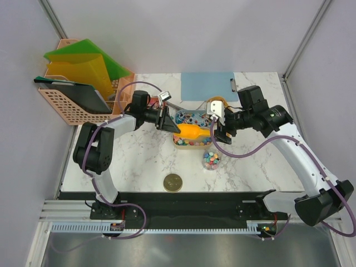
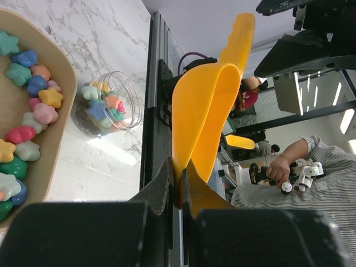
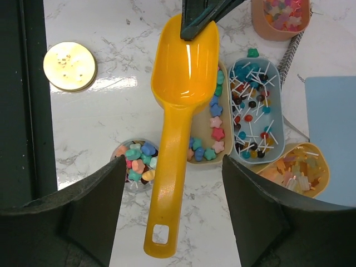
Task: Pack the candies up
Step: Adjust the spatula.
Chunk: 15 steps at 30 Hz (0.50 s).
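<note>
My left gripper (image 2: 179,186) is clamped tight on the bowl rim of the orange scoop (image 3: 186,72), holding it over the beige tray (image 2: 65,89). My right gripper (image 1: 218,135) has its jaws wide apart, straddling the scoop handle with gaps both sides, no contact. Star candies (image 2: 43,114) sit in the tray, more in the clear jar (image 2: 135,108) beside it.

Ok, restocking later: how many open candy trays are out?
4: beige tray under the scoop, blue tray beside it, orange tray by the blue clipboard, pink tray cut off at the right wrist view's top. Others may be hidden.
</note>
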Tool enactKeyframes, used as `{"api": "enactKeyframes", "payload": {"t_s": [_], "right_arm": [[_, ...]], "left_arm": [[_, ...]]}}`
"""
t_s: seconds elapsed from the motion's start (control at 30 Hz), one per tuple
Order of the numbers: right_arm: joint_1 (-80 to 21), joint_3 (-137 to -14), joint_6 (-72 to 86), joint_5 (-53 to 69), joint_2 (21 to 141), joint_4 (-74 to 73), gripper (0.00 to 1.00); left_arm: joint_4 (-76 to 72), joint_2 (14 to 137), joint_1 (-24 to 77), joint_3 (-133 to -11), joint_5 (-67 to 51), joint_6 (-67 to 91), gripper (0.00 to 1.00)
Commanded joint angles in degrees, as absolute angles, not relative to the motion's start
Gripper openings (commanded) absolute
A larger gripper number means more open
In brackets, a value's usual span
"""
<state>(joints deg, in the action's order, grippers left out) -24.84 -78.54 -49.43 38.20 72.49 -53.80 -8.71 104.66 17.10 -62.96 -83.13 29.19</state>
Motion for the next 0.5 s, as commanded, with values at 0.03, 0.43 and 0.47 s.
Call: {"api": "enactKeyframes", "payload": {"t_s": [0.03,0.43,0.47], "right_arm": [[-24.5,-77.9,-51.8,41.0,73.0,-55.3,0.75],[-24.6,-78.2,-50.3,40.7,76.8,-54.8,0.54],[-24.5,-78.3,-50.2,40.3,77.2,-54.7,0.53]], "left_arm": [[-10.3,105.6,17.1,-65.9,-95.7,31.5,0.02],[-10.2,106.0,17.1,-66.6,-95.9,31.6,0.02],[-10.2,106.0,17.1,-66.5,-96.0,31.6,0.02]]}}
